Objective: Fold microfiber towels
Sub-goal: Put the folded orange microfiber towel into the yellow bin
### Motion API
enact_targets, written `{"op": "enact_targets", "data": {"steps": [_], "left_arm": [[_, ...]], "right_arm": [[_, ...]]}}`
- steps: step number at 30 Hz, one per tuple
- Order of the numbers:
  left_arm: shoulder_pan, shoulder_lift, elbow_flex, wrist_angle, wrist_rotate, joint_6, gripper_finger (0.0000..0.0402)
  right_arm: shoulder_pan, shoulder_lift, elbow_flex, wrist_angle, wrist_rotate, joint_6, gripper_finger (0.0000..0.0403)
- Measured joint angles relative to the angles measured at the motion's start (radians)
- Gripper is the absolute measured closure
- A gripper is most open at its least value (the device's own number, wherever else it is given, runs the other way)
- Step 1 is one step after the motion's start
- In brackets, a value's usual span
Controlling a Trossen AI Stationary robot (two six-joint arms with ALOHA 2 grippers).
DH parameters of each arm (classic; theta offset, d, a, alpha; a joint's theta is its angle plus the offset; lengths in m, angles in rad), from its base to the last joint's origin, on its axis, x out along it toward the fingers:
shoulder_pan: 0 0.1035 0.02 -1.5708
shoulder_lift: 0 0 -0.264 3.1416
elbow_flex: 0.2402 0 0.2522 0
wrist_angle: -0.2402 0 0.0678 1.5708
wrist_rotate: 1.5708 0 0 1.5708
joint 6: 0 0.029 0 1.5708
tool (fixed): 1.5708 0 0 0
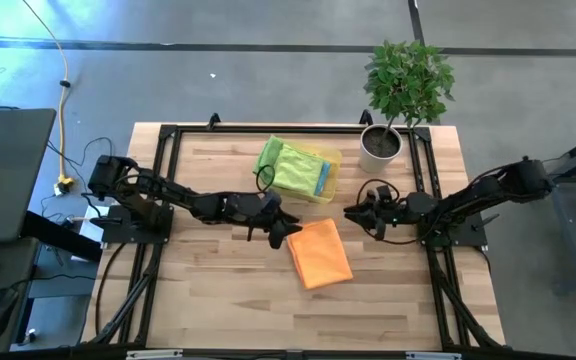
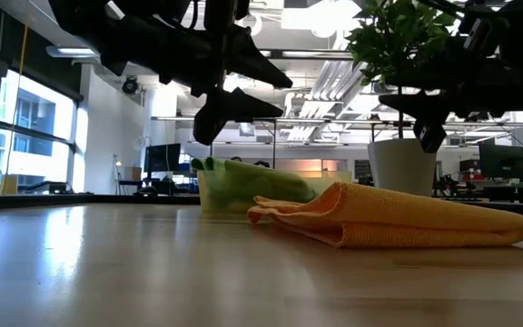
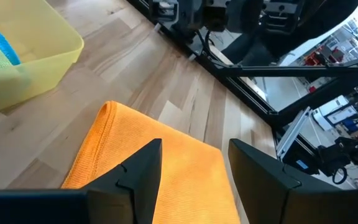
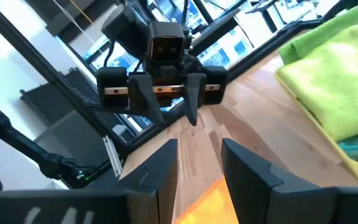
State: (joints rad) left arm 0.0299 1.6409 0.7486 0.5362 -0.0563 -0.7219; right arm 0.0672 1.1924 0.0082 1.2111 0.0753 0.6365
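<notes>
The orange towel [image 1: 320,253] lies folded on the wooden table, right of the middle; the low view shows its layers [image 2: 398,222] stacked flat. My left gripper [image 1: 286,228] hovers open well above the towel's far left corner [image 3: 114,134], with nothing between its fingers. My right gripper [image 1: 353,212] stands mostly shut above the table, past the towel's far right corner, facing the left gripper [image 4: 166,93]. Light green towels [image 1: 290,168] and a teal blue one [image 1: 323,178] lie piled in the yellow tray [image 1: 330,157].
A potted plant [image 1: 403,95] in a white pot stands at the table's far right corner, just right of the tray. Bare wood [image 1: 228,300] stretches along the near side of the table. A black frame [image 1: 168,135] runs round the table's edges.
</notes>
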Motion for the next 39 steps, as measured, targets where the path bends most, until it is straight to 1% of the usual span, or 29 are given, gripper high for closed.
{"op": "enact_targets", "data": {"steps": [5,10,14,20,29,34,39], "left_arm": [[0.000,0.000,0.000,0.001,0.000,0.000,0.0225],[0.000,0.000,0.000,0.000,0.000,-0.007,0.0225],[0.000,0.000,0.000,-0.001,-0.002,-0.008,0.0225],[0.000,0.000,0.000,-0.001,-0.006,-0.015,0.0225],[0.000,0.000,0.000,-0.001,-0.008,-0.035,0.0225],[0.000,0.000,0.000,-0.001,-0.008,-0.035,0.0225],[0.000,0.000,0.000,-0.001,-0.008,-0.035,0.0225]], "right_arm": [[-0.047,-0.096,0.000,-0.102,-0.062,-0.016,0.0286],[-0.104,-0.212,0.000,-0.283,-0.163,-0.009,0.0286],[-0.136,-0.308,0.000,-0.414,-0.215,-0.008,0.0286],[-0.155,-0.440,0.000,-0.583,-0.251,-0.031,0.0286],[-0.154,-0.618,0.000,-0.815,-0.254,-0.035,0.0286],[-0.154,-0.694,0.000,-0.904,-0.250,-0.035,0.0286],[-0.154,-0.751,0.000,-0.954,-0.244,-0.049,0.0286]]}}
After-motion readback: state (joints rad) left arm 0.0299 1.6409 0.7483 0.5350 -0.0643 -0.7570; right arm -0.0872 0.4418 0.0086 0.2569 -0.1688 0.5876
